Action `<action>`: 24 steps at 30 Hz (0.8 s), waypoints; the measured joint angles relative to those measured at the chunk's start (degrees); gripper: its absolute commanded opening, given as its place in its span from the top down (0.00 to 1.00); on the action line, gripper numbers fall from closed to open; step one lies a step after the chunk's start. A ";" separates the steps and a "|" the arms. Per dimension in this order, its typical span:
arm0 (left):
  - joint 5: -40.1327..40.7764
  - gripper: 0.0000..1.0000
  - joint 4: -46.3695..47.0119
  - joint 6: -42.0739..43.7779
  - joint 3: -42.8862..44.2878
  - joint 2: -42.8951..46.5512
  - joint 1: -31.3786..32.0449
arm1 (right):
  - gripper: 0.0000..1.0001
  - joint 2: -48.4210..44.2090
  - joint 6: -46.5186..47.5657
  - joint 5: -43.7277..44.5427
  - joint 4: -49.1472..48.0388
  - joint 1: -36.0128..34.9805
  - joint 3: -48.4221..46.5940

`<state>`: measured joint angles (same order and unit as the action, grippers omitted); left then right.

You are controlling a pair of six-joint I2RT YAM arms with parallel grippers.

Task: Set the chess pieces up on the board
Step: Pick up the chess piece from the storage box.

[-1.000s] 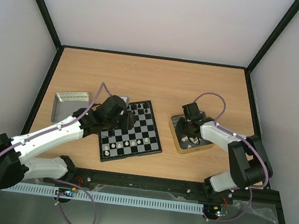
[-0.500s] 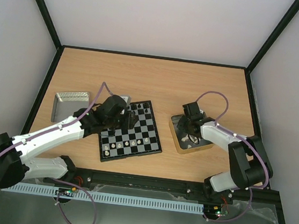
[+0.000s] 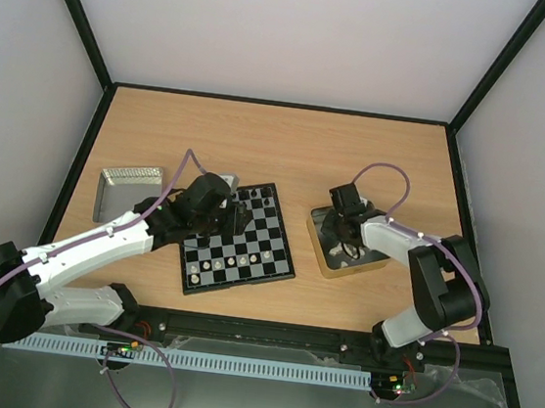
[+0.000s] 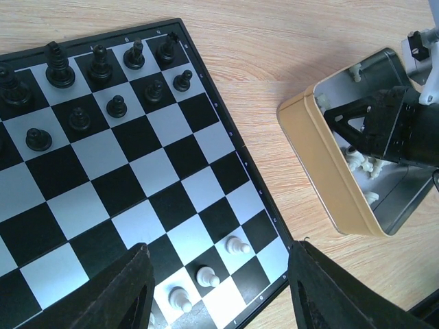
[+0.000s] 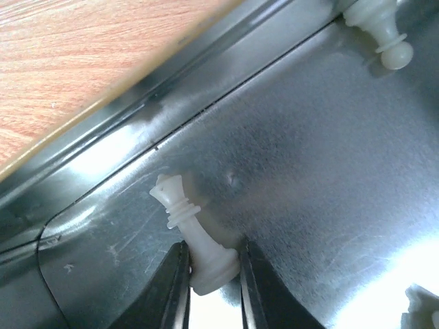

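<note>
White piece [image 5: 199, 243] within right end effector [image 5: 211, 277]

You see the board [image 4: 137, 171] with black pieces [image 4: 116, 106] crowding its far edge and three white pawns [image 4: 238, 245] near the left gripper's [image 4: 219, 295] spread fingers. Beside it on the table [image 4: 274, 55], the gold tray [image 4: 322, 164] holds white pieces [image 4: 357, 161], apparently under the right gripper [image 4: 370, 147].

Left arm [image 3: 101, 239] and right arm [image 3: 396, 243]: white shells, black joints.
Each has smooth white link covers between bulky black motor housings, and a thin lilac cable [image 3: 188, 153] looping from base to wrist. The left gripper [image 4: 219, 288] has broad matte-black fingers [image 4: 127, 291]; the right gripper [image 5: 209, 277] is dark too.
</note>
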<state>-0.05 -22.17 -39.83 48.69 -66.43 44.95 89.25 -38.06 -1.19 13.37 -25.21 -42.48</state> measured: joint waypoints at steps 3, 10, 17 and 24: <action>-0.11 0.43 0.02 0.00 0.00 0.00 -0.04 | 0.92 0.00 0.52 0.04 -0.07 0.00 -0.20; -2.67 0.39 1.46 -0.07 0.00 0.02 -2.01 | 0.92 -8.07 1.09 -0.44 -1.25 0.02 2.62; -10.56 0.30 6.38 -0.70 0.28 0.02 -7.19 | 0.94 -25.59 3.80 -6.99 -8.66 0.02 6.91; -22.75 0.30 13.53 -1.31 5.31 0.02 -10.56 | 0.94 -32.72 6.14 -24.87 -17.68 0.02 9.22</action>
<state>-22.81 -8.64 -41.15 54.00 -66.41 34.39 56.53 -31.92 -26.06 -4.32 -25.19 -33.26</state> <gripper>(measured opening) 0.703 0.125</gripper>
